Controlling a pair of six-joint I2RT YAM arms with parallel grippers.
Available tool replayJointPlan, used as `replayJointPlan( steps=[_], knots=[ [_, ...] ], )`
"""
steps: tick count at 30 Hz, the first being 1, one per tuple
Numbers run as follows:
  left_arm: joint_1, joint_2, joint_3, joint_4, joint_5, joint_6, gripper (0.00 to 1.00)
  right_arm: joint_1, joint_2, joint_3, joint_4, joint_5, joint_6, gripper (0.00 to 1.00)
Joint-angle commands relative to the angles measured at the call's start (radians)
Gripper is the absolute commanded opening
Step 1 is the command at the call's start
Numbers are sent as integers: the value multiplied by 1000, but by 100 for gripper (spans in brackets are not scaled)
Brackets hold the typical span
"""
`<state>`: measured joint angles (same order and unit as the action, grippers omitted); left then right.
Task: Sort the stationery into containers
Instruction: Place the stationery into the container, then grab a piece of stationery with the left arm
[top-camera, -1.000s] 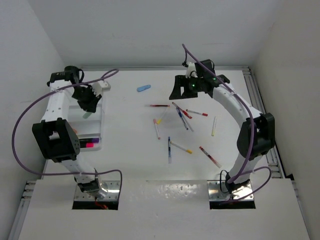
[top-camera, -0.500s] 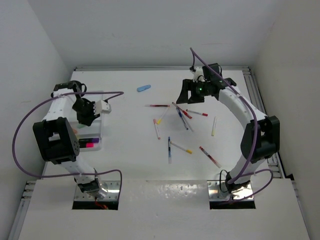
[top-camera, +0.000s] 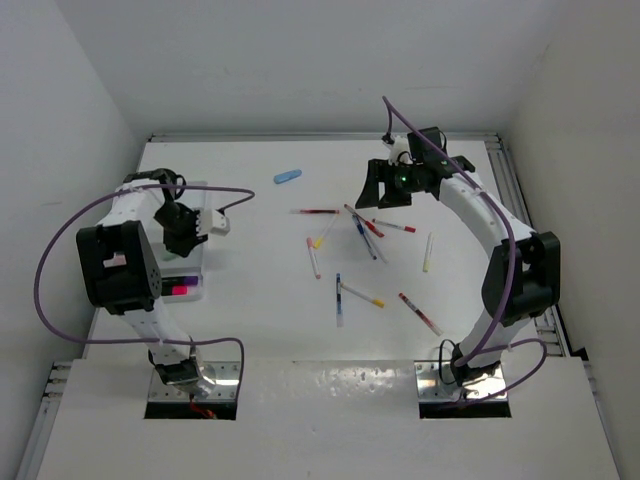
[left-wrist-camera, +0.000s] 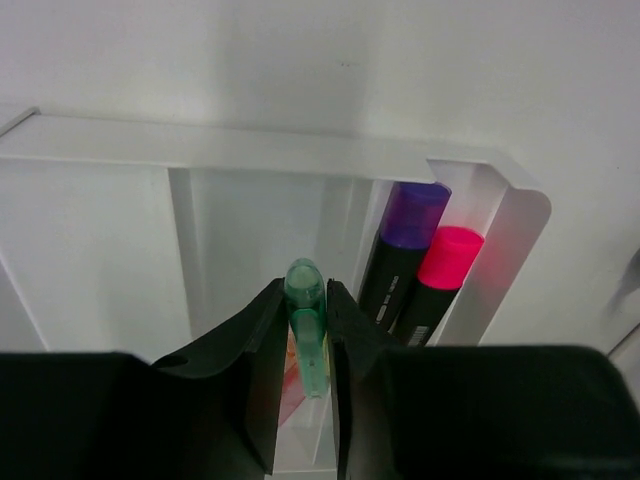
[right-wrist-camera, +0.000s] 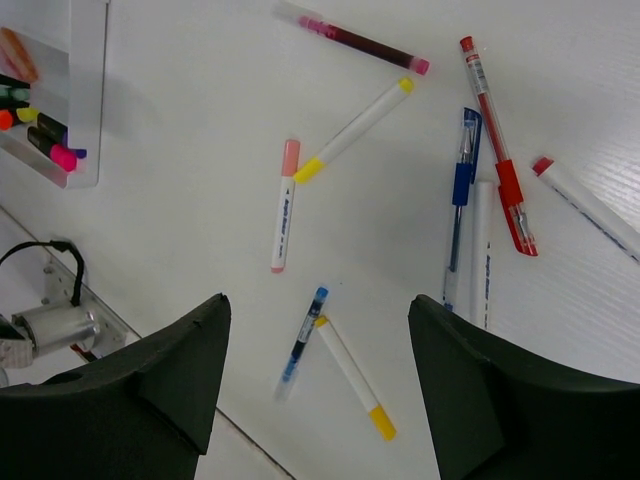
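Fingers of the left gripper (left-wrist-camera: 306, 340) clench a green highlighter (left-wrist-camera: 305, 292) above the white tray (left-wrist-camera: 250, 150), next to a compartment holding a purple-capped marker (left-wrist-camera: 405, 245) and a pink-capped marker (left-wrist-camera: 443, 268). Right gripper (right-wrist-camera: 315, 312) hangs spread wide, empty, over loose pens (right-wrist-camera: 460, 190) scattered on the table (right-wrist-camera: 180, 150).

The left arm (top-camera: 115, 265) is folded close to its base, wrist bent steeply downward, and the left gripper (left-wrist-camera: 305, 300) has its jaws pinched tight on a green highlighter (left-wrist-camera: 312, 355). The right arm (top-camera: 470, 210) arches forward, and the right gripper (top-camera: 383, 190) points down with jaws spread wide.
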<state>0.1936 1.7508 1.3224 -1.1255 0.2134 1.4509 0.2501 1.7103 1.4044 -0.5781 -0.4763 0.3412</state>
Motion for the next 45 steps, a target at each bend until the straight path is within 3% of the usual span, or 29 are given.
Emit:
replayJointPlan(
  steps=[1, 4, 8, 11, 15, 18, 22, 24, 27, 28, 30, 33, 39, 45],
  knots=[
    [-17, 12, -3, -3, 3, 13, 29, -8, -5, 21, 9, -15, -14, 71],
    [-26, 21, 0, 0, 6, -4, 44, -6, 6, 30, 6, -15, -30, 71],
    [-26, 24, 21, -11, 17, -14, 52, -11, 22, 47, -6, -12, -33, 71],
    [-25, 18, 81, -58, 33, -20, 52, -15, 18, 45, -8, -10, -33, 71],
    [-42, 48, 318, -184, 214, -76, 52, -25, 0, 15, 6, -12, -28, 71],
    [-112, 96, 564, -165, 300, -240, 52, -35, -3, -10, 18, -10, -24, 71],
    [-227, 147, 623, 124, 302, -569, 52, -46, 0, -21, 17, -21, -15, 70],
    [-267, 170, 620, 222, 307, -642, 53, -51, -5, -36, 18, -21, -14, 70],
    [-278, 237, 592, 418, 384, -795, 54, -64, -12, -53, 21, -21, -18, 70],
    [-270, 248, 575, 531, 477, -870, 55, -64, -15, -54, 18, -21, -15, 70],
    [-249, 297, 529, 710, 591, -981, 64, -77, -21, -56, 5, -25, -18, 70],
    [-252, 404, 555, 870, 613, -1108, 64, -86, -35, -74, 3, -25, -19, 70],
    [-260, 629, 757, 980, 584, -1280, 65, -95, -48, -94, -15, -31, -24, 70],
    [-307, 733, 819, 974, 528, -1250, 66, -107, -40, -96, -29, -36, -30, 70]
  ],
)
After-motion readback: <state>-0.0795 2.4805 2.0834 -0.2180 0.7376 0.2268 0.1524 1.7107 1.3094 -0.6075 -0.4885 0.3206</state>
